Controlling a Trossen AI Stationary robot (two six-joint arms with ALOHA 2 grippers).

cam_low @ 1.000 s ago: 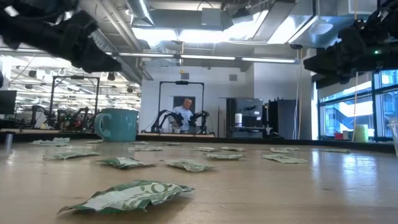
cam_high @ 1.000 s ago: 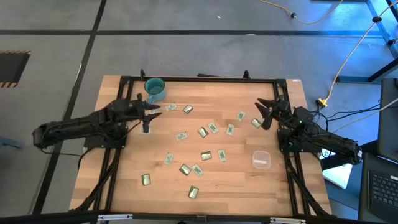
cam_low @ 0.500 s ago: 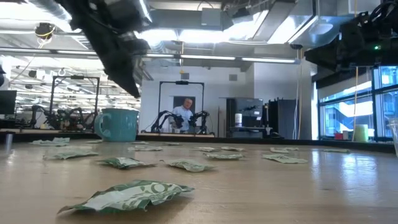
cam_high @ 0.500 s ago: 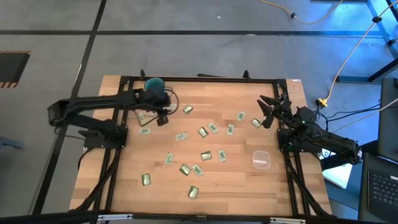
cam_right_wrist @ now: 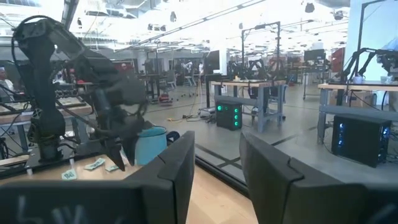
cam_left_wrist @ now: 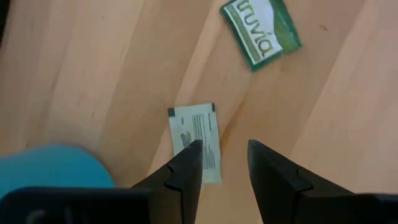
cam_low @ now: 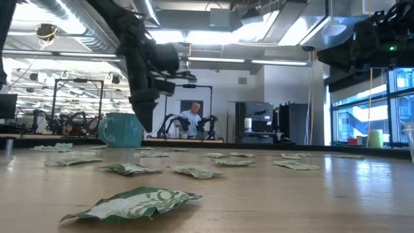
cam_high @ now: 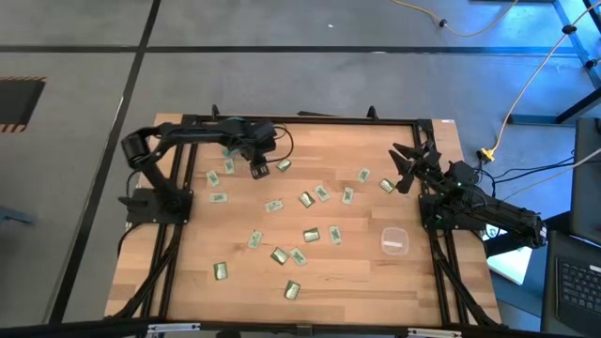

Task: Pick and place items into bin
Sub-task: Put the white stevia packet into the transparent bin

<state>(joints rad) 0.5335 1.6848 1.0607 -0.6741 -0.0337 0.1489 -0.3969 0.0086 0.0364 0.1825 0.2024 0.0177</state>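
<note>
Left gripper [cam_high: 258, 170], fingers parted and empty, points down over a pale packet [cam_left_wrist: 199, 140] just right of the teal mug [cam_high: 232, 130] at the far left. A clean pick wants the packet centred between the fingers before descent, clear of the mug. Right gripper [cam_high: 404, 169] waits open, far right. The bin [cam_high: 393, 241] stands well apart at near right; packets lie scattered between, with bare wood around it.

The left tool [cam_left_wrist: 221, 168] is covering one corner of a pale packet [cam_left_wrist: 198, 140]; the mug [cam_left_wrist: 53, 167] at 7 o'clock is showing only partly.
</note>
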